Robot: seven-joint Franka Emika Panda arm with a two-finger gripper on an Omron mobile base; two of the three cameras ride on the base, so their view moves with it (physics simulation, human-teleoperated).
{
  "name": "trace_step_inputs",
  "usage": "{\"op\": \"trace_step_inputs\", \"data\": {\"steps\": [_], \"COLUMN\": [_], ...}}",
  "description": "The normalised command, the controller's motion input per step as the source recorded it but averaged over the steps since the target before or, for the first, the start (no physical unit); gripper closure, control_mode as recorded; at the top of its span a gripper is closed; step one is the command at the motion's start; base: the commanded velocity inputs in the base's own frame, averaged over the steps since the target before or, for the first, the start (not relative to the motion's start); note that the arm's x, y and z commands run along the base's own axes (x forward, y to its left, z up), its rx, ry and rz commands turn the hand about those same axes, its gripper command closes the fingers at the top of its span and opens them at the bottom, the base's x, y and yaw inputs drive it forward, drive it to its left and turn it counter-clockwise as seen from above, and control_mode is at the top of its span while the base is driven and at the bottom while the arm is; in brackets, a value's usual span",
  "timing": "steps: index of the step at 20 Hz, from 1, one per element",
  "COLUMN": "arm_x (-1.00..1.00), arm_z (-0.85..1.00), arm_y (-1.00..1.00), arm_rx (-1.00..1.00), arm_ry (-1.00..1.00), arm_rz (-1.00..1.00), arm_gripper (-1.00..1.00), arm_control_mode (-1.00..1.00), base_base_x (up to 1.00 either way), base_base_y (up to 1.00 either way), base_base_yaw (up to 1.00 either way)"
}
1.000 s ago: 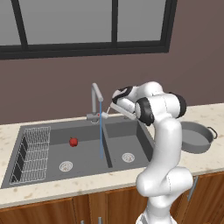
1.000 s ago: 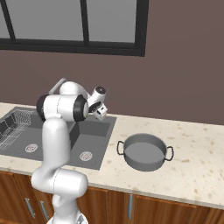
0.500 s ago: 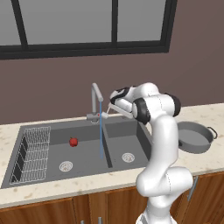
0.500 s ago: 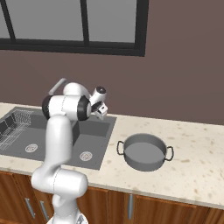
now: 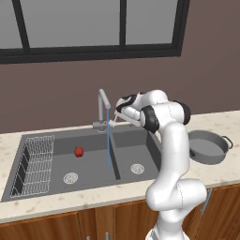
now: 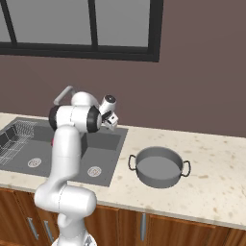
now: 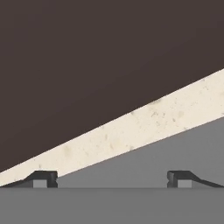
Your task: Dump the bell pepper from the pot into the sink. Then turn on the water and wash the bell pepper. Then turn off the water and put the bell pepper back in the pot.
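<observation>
Over in the left basin of the sink [image 5: 89, 161], the bell pepper [image 5: 78, 152] is sitting on the dark floor, between the wire rack [image 5: 35, 161] and the divider, a bit behind the round silver drain [image 5: 71, 177]. Water is on: a thin blue stream [image 5: 108, 140] drops from the gooseneck faucet [image 5: 102, 108] and lands pretty much at the divider between the two basins, well apart from the pepper, so it isn't getting rinsed directly.

Arm is reaching up behind the right basin with the gripper [image 5: 114, 122] just beside the faucet base, near the handle. From the hand view the two fingertips [image 7: 43, 178] sit far apart with nothing between them, so it's wide open and empty, looking at a strip of pale speckled bench [image 7: 144, 124], the dark wall and a grey sink surface.

Pot [image 6: 158, 166] is upright on the bench to the right of the sink, near its edge but not touching, and nothing is inside it.
</observation>
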Motion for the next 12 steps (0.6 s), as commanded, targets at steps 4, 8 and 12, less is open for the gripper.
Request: {"op": "trace_step_inputs", "data": {"steps": [4, 8, 12], "arm_x": [0.22, 0.19, 0.21], "arm_z": [-0.29, -0.14, 0.00], "arm_y": [0.20, 0.46, 0.66], "arm_rx": [-0.03, 0.00, 0.01], "arm_ry": [0.02, 0.02, 0.00], "arm_rz": [0.00, 0.02, 0.05], "arm_gripper": [-1.00, -1.00, -1.00], "arm_control_mode": [-1.00, -1.00, -1.00], "base_base_x": [0.00, 0.00, 0.00], "base_base_y": [0.00, 0.00, 0.00], "base_base_yaw": [0.00, 0.00, 0.00]}}
